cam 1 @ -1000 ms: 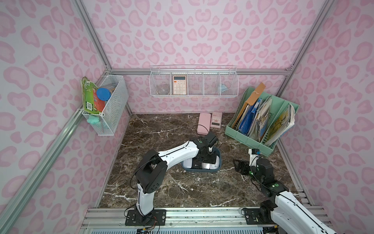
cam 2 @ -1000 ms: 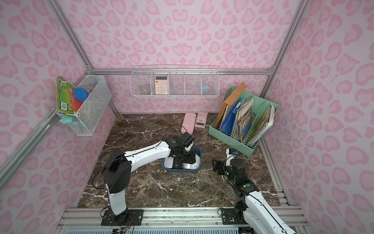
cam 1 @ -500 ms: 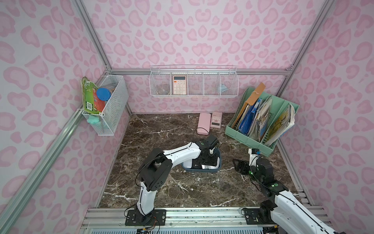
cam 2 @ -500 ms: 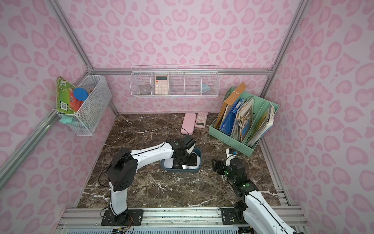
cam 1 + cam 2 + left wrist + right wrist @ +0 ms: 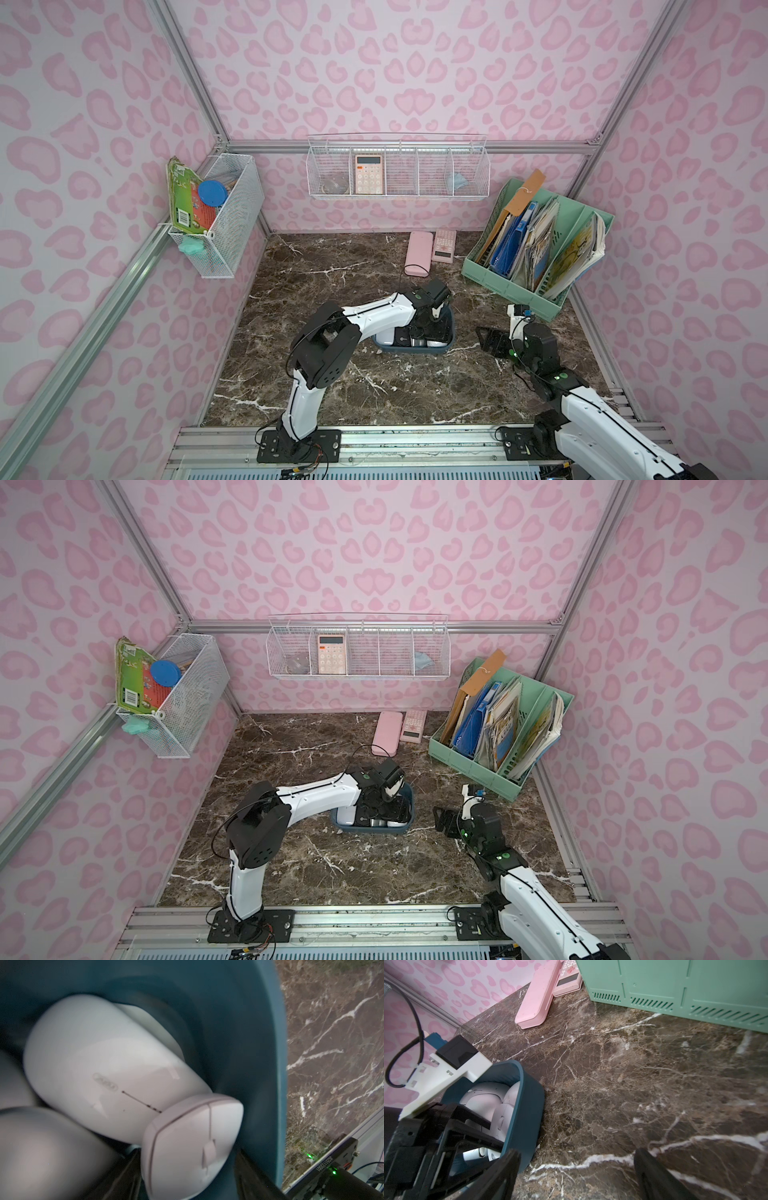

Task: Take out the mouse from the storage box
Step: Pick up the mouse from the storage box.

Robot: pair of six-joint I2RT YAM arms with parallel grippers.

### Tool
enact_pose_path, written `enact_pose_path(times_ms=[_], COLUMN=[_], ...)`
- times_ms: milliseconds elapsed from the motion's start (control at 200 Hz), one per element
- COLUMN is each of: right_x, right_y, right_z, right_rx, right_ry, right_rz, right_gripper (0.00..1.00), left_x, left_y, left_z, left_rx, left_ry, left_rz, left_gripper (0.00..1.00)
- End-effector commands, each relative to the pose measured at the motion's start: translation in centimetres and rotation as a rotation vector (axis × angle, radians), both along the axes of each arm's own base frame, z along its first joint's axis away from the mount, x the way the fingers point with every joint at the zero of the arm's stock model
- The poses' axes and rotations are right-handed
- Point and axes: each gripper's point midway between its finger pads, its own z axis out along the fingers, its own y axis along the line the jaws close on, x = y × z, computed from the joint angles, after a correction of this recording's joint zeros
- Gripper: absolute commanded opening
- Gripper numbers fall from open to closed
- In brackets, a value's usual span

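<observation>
The shallow dark teal plastic storage box (image 5: 527, 1105) is crowded with white mice (image 5: 99, 1068); bare brown marble tabletop (image 5: 633, 1084) lies open between it and the mint-green slotted file rack (image 5: 695, 991).

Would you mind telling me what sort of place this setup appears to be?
Probably a staged office-desk robot cell: a mint file rack full of folders, a calculator in a wire basket, and pink printed walls on aluminium framing.

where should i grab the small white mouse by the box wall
Pinch its two long flanks, coming down from above with the left gripper. The small white mouse leans on a bigger mouse, its top is domed, and the storage box wall stands close beside it, so a sideways approach looks blocked.
</observation>
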Motion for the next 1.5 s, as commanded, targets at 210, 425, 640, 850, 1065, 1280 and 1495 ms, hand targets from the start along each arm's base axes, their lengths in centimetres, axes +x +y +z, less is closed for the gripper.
enact_pose_path(times_ms=[210,425,640,850,1065,1280,1495], right_x=[0.8,1.1,1.2,1.2,0.4,-0.1,-0.3], right_y=[0.3,0.4,0.5,0.3,0.0,0.0,0.0], right_z=[0.7,1.0,1.2,1.4,1.6,1.1,1.3], right_rx=[0.016,0.017,0.013,0.013,0.017,0.008,0.027], right_ry=[-0.026,-0.030,-0.026,-0.022,-0.029,-0.011,-0.020], right_rz=[-0.001,-0.002,0.001,-0.009,-0.011,-0.002,-0.007], right_gripper=[0.90,0.90,0.90,0.90,0.90,0.90,0.90], left_x=[0.7,0.9,0.6,0.4,0.8,1.4,1.4], left_y=[-0.6,0.0,0.6,0.5,0.1,0.8,2.1], left_z=[-1.1,-0.5,0.4,0.5,2.5,4.1,6.3], left_rx=[-0.002,-0.004,-0.016,-0.037,-0.099,-0.185,-0.235], left_ry=[-0.015,-0.052,-0.062,-0.053,-0.072,-0.068,-0.099], left_rz=[-0.022,-0.022,-0.008,-0.006,0.019,0.074,0.103], left_gripper=[0.61,0.52,0.41,0.36,0.33,0.32,0.32])
